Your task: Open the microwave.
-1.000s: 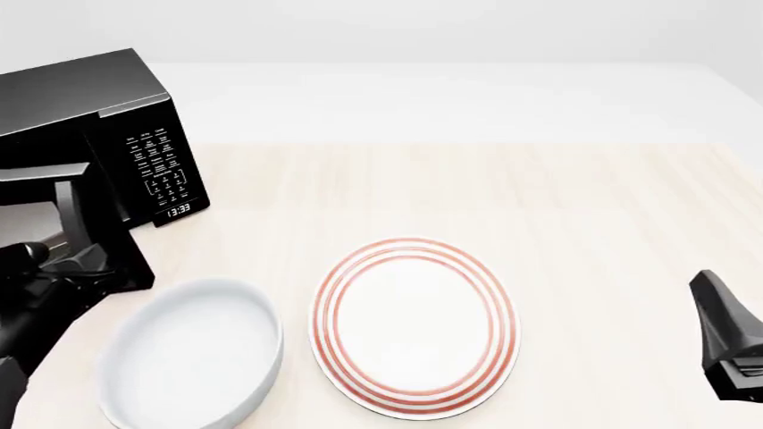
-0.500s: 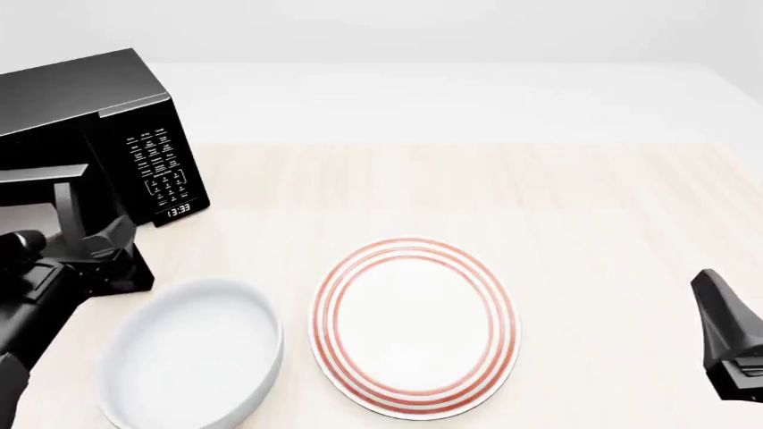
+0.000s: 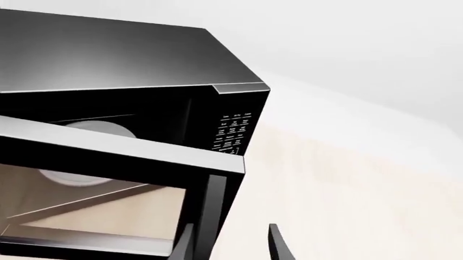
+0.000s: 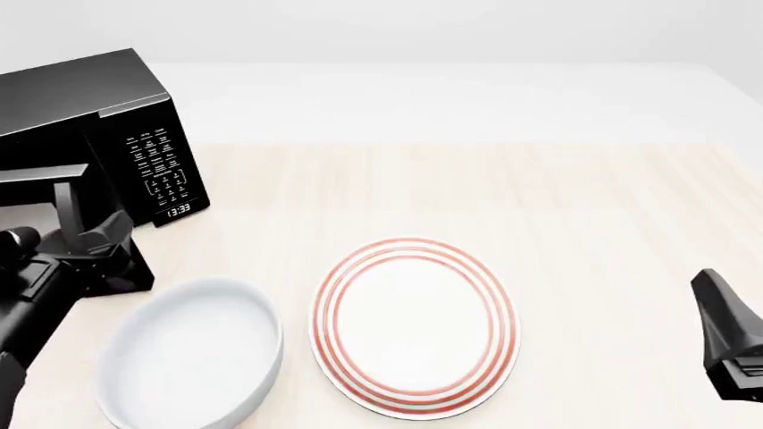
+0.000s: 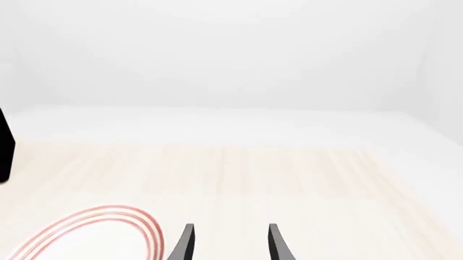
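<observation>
The large black boxy microwave [image 4: 102, 134] stands at the far left of the pale wooden desk [image 4: 573, 206], its white-lettered keypad panel [image 4: 160, 170] facing forward and to the right. Its windowed door [image 3: 108, 189] is swung partway open toward the arms' side, and in the left wrist view the pale round turntable [image 3: 90, 130] shows through the gap above the door's upper edge. The left end effector [image 4: 102, 237] sits right at the door's free edge, close to the front of the cabinet below the keypad; in the left wrist view its two dark fingers [image 3: 277, 244] stand apart, with the door's dark edge lying against the inner side of one of them and bare desk between them, so it is spread and gripping nothing. The right end effector [image 5: 227, 244] hangs low over the right side of the desk, well apart from the microwave, its fingers likewise parted with only desk surface between them. Near the front middle of the desk lies a round white plate with red concentric rings [image 4: 415, 326], and just to its left is a plain white shallow bowl [image 4: 191, 362], the two close but not touching.
</observation>
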Controlling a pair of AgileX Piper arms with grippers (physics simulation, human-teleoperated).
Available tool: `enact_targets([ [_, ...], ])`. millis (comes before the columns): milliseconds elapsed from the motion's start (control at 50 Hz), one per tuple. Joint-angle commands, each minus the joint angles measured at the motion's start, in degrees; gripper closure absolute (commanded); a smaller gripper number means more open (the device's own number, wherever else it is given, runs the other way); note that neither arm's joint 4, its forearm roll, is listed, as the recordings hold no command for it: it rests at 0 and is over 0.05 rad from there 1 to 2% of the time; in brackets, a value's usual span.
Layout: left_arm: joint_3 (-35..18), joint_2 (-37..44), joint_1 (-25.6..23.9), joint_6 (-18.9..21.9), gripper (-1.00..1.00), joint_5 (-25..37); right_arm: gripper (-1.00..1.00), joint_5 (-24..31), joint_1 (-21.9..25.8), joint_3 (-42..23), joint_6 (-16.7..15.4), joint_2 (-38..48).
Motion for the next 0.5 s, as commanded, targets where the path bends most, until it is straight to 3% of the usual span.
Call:
enact_targets([
  [20,-1.27,-2.95,-0.09,0.15,-1.00,0.60,-1.00,0.07,0.06,-0.04,0.17,0.03],
  [500,-1.88,-13.51,2.18,3.75,-1.00,11.60,-1.00,0.23,0.29,-0.37,0.22,-0.14],
])
